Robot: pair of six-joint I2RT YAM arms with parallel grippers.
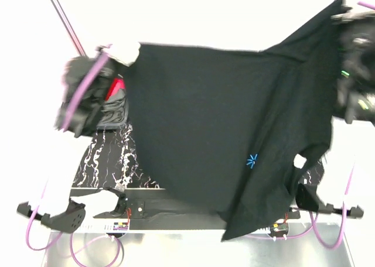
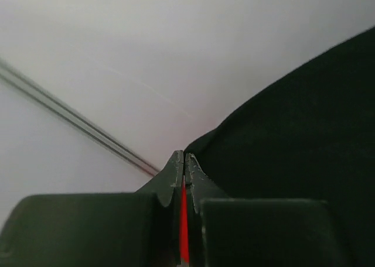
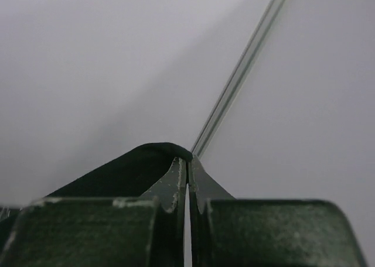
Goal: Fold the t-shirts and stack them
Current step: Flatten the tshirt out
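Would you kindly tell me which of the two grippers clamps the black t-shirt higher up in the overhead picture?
The right gripper, shut on the black t-shirt at the top right; the left gripper pinches it lower, at the upper left.

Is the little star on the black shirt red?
No, the tiny starburst print on the black t-shirt is blue.
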